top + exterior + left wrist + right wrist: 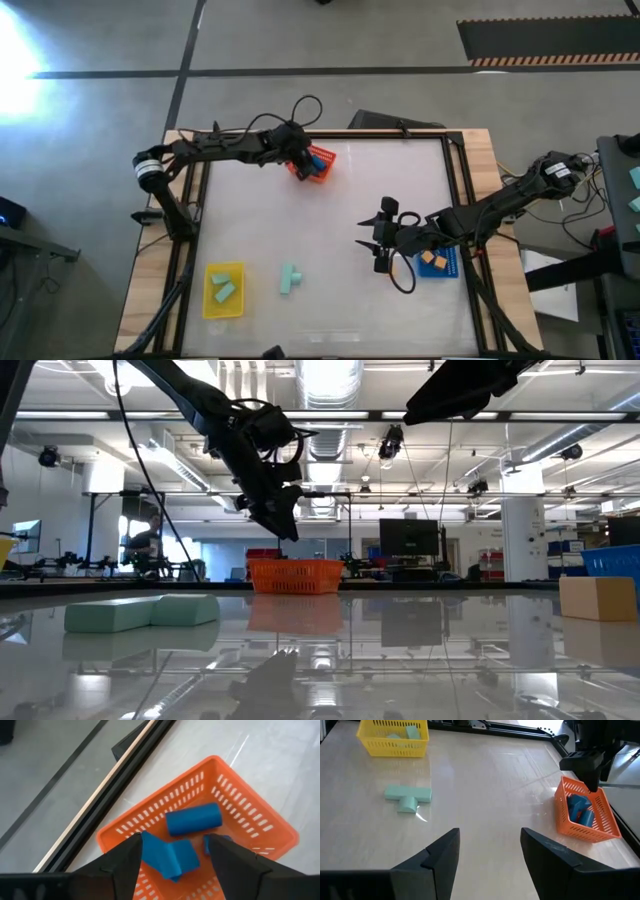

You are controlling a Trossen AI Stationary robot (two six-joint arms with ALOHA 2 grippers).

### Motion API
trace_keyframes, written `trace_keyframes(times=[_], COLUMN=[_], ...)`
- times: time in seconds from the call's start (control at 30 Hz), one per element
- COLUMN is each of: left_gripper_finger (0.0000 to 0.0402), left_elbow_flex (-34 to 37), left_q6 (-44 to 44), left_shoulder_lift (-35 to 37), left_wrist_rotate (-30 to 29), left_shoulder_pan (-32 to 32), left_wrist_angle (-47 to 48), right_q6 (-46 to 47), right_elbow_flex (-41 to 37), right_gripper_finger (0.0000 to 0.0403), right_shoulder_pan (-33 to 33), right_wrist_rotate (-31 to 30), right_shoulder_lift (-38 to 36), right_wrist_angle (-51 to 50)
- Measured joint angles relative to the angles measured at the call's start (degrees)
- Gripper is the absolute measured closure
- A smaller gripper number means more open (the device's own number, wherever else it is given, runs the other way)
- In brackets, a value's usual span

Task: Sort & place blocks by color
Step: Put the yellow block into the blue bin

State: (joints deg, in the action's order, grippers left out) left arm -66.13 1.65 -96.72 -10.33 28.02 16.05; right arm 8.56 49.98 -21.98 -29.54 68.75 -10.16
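Observation:
My left gripper [174, 842] hangs open over the orange tray [318, 166] at the table's far side. Three blue blocks lie in that tray: a round one [194, 818], a flat one [167, 858] and a third [218, 842] partly behind a finger. My right gripper [490, 834] is open above bare table, right of the middle [378, 238]. Two mint green blocks [290, 278] lie touching on the table near the front edge [408, 797]. More mint blocks [224, 290] rest in the yellow tray [210, 303]. Orange blocks [435, 261] sit in the blue tray [450, 270].
The orange tray [295, 575] stands close to the table's far rail [107, 795]. The blue tray is just right of my right gripper, and an orange block [597, 598] shows there in the low view. Bare table lies between the mint blocks [140, 612] and the orange tray.

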Motion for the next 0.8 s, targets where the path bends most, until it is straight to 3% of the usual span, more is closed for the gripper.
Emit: trace_keyframes(times=[0.3,0.6,0.8], left_gripper_finger=[0.0187,0.0187,0.0187], left_elbow_flex=[0.0,0.5,1.4], left_q6=[-1.5,-5.3,-8.4], left_shoulder_lift=[5.4,9.6,9.7], left_wrist_rotate=[0.2,-0.4,-7.2], left_shoulder_pan=[-7.1,-25.1,-37.7], left_wrist_angle=[3.1,3.8,1.3], right_q6=[0.6,6.8,15.5], right_elbow_flex=[0.0,-0.1,-0.1], right_gripper_finger=[0.0202,0.0202,0.0202], right_shoulder_pan=[0.0,0.0,0.0], right_wrist_rotate=[0.0,0.0,0.0], right_shoulder_lift=[0.0,0.0,0.0], right_wrist_angle=[-0.4,-2.6,-3.2])
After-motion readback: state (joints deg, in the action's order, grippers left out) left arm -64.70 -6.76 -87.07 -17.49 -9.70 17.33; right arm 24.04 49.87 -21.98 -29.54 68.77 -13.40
